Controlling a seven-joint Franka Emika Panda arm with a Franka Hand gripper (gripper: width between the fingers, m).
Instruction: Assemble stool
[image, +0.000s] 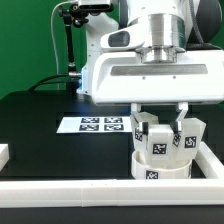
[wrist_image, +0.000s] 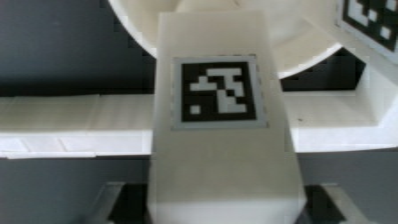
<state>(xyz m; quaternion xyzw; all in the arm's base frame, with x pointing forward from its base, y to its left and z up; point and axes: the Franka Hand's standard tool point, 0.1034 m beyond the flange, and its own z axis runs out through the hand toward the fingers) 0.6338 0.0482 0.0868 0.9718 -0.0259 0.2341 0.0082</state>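
The short round white plastic disc seat (image: 157, 160) of the stool sits near the front edge of the black table (image: 40, 115), just behind the long white rail (image: 100, 186) that borders that edge, toward the exterior view's right. At least two small white block legs, each with a black-and-white tag, already stand up from the seat; one legged block (image: 192, 133) rises on the exterior view's right side. The gripper (image: 160, 122) hangs directly over the seat, its fingers clamped on another white rectangular tagged leg (wrist_image: 217, 120), which the wrist view shows running from the fingers down to the disc. Whether this leg is fully seated cannot be told. The task looks well past halfway: several legs are mounted and this one is being fitted. The marker board (image: 95, 125) lies flat farther back.
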